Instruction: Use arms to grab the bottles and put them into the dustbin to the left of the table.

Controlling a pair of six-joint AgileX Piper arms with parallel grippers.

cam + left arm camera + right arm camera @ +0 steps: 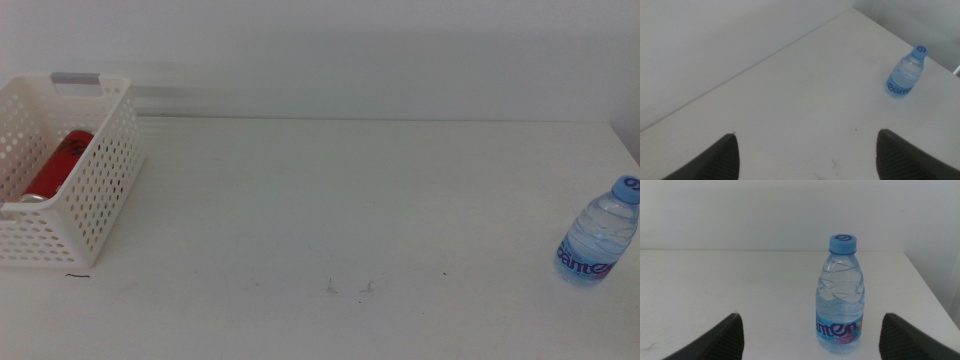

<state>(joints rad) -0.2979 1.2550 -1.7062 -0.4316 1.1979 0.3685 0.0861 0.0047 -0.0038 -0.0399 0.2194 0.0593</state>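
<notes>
Table (330, 200) mostly bare. Basket (100, 190) sat at left edge, red can (58, 165) lying inside; yellow bottle not visible. Water bottle (598, 238) stood upright near right edge, untouched. Left gripper (805, 155) jaws wide apart, holding nothing, far from bottle. Right gripper (810, 337) jaws wide apart, facing bottle. Risk: light upright bottle so near edge; off-centre approach could tip it or knock it off.

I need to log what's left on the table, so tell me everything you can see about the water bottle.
The water bottle is small, clear ribbed plastic with a blue cap bearing a dark mark and a blue label low on its body. It stands upright and capped near the table's right edge, touching only the tabletop. It appears to hold clear liquid. Neither gripper touches it; both show open jaws.
</notes>
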